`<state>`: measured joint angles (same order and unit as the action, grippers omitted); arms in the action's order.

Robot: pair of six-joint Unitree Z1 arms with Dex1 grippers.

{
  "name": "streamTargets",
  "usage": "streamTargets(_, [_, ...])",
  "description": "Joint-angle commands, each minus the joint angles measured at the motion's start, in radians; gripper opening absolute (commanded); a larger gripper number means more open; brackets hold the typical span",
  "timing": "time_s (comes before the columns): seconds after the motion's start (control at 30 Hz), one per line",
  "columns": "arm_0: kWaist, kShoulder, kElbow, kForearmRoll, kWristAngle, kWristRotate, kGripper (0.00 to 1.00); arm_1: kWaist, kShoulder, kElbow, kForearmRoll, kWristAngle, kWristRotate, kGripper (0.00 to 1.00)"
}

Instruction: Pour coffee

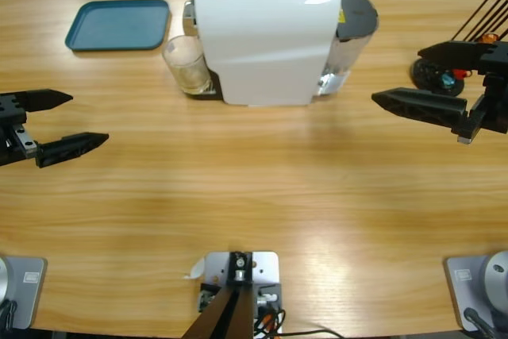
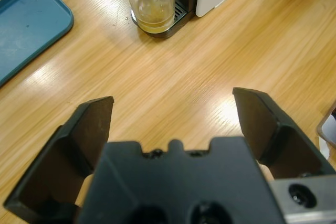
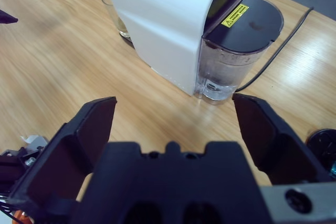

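glass (image 1: 186, 65) with coffee (image 2: 153, 17) on machine's (image 1: 266, 37) drip tray, tray (image 1: 119, 25) to its left, claws far apart

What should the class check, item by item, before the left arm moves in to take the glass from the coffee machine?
1. Left end effector open and holding nothing: ok.
2. Glass upright on the drip tray of the coffee machine: ok.
3. Coffee in the glass: ok, a shallow layer only.
4. Bare table between the left end effector and the glass: ok, nothing in the way.
5. Right end effector open and away from the glass, on the machine's far side: ok.
6. Blue tray holding nothing, a possible place to set the glass: ok.
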<state>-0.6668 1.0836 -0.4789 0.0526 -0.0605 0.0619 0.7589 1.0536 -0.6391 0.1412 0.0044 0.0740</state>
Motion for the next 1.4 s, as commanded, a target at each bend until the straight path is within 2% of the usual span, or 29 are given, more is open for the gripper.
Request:
streamTargets(0.03, [-0.014, 0.024, 0.032, -0.01, 0.007, -0.017, 1.0, 0.011, -0.013, 0.033, 0.0, -0.02, 0.0, 1.0])
streamTargets(1.2, [-0.031, 0.034, 0.034, -0.01, 0.007, -0.023, 1.0, 0.011, 0.017, 0.033, -0.005, -0.026, 0.006, 1.0])
streamTargets(1.4, [-0.031, 0.073, -0.035, -0.014, -0.028, -0.013, 0.984, 0.011, 0.006, 0.036, -0.003, -0.025, 0.006, 1.0])
